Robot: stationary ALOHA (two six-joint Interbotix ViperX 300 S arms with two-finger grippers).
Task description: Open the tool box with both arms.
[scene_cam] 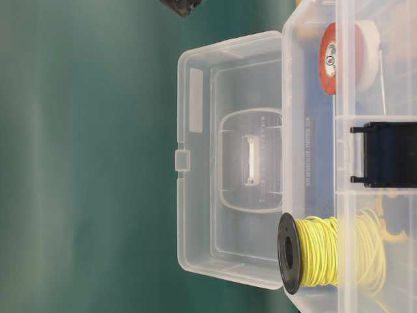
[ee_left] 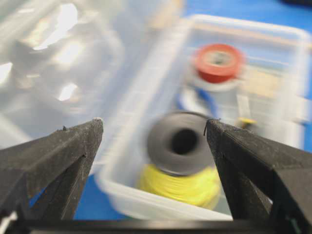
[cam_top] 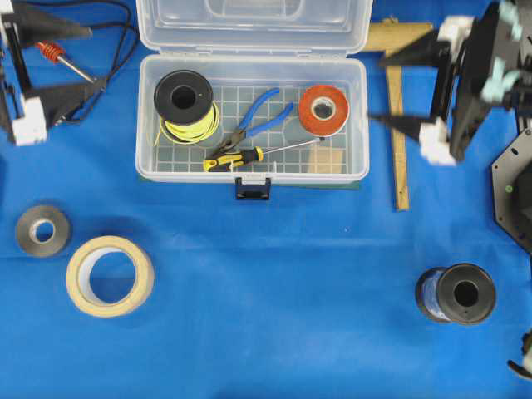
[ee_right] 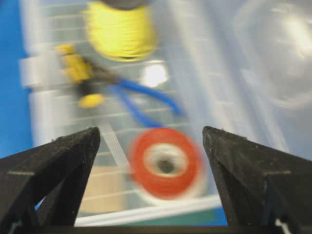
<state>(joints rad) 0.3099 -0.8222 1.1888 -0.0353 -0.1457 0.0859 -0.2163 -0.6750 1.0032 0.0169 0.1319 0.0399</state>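
The clear tool box (cam_top: 252,177) stands open at the back middle of the blue mat, its lid (cam_top: 249,25) folded back and its black latch (cam_top: 253,189) hanging at the front. My left gripper (cam_top: 96,58) is open, to the left of the box and apart from it. My right gripper (cam_top: 378,90) is open just off the box's right end. The left wrist view shows the box's near wall (ee_left: 161,207) beyond my open left gripper (ee_left: 153,122), blurred. The right wrist view shows the box rim (ee_right: 146,212) under my open right gripper (ee_right: 151,130). From table level the lid (scene_cam: 215,195) stands upright.
Inside the box lie a yellow wire spool (cam_top: 184,100), blue pliers (cam_top: 253,120), a screwdriver (cam_top: 237,158) and red tape (cam_top: 324,108). On the mat are a masking tape roll (cam_top: 110,276), a grey roll (cam_top: 42,230), a black spool (cam_top: 457,293) and a wooden mallet (cam_top: 399,125).
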